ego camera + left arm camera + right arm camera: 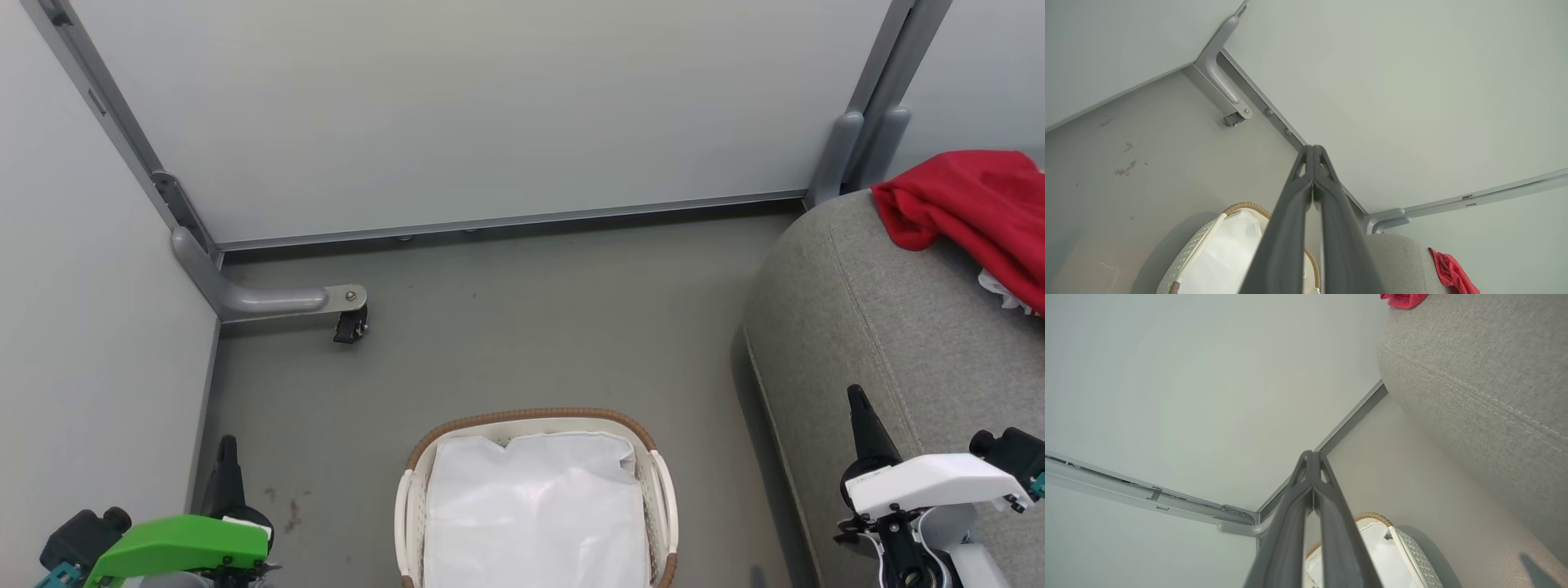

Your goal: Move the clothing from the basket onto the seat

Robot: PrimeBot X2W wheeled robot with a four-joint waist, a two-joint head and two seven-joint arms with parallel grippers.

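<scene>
The red clothing lies bunched on top of the grey seat at the far right, with a bit of white trim showing. The white basket with its brown woven rim stands on the floor at bottom centre, and inside it I see the plain white liner. My left gripper is shut and holds nothing, low at the left, apart from the basket. My right gripper is shut and holds nothing, in front of the seat's side. The left wrist view shows the clothing on the seat and the basket.
Grey partition walls close off the back and left. A wall foot with a black caster sticks out on the floor at the left. Bare grey floor lies between the basket, the walls and the seat.
</scene>
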